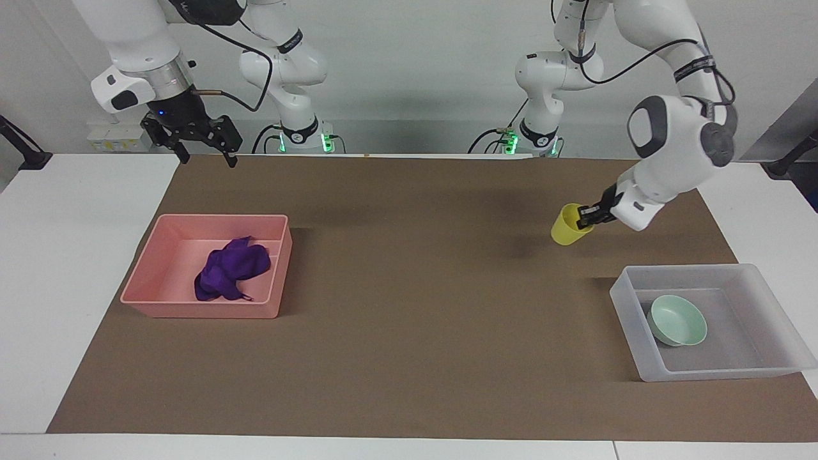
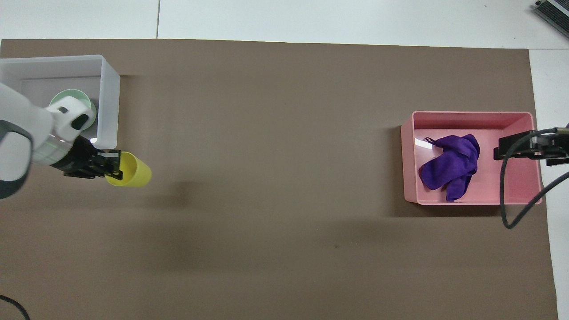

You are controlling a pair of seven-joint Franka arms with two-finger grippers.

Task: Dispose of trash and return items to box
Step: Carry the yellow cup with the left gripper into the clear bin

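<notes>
My left gripper (image 1: 585,216) is shut on the rim of the yellow cup (image 1: 568,226) and holds it tilted in the air over the mat, just beside the translucent box (image 1: 687,268). It also shows in the overhead view (image 2: 112,164) with the cup (image 2: 131,170). The mint-green bowl (image 1: 677,320) sits in the box; in the overhead view the arm partly covers the bowl (image 2: 86,101). The purple fabric (image 1: 231,268) lies in the pink tub (image 1: 204,312). My right gripper (image 1: 204,148) is open and empty, raised high over the pink tub.
The brown mat (image 1: 409,306) covers most of the white table. The box (image 2: 109,84) stands at the left arm's end, the pink tub (image 2: 471,114) at the right arm's end. A cable hangs from the right arm over the tub.
</notes>
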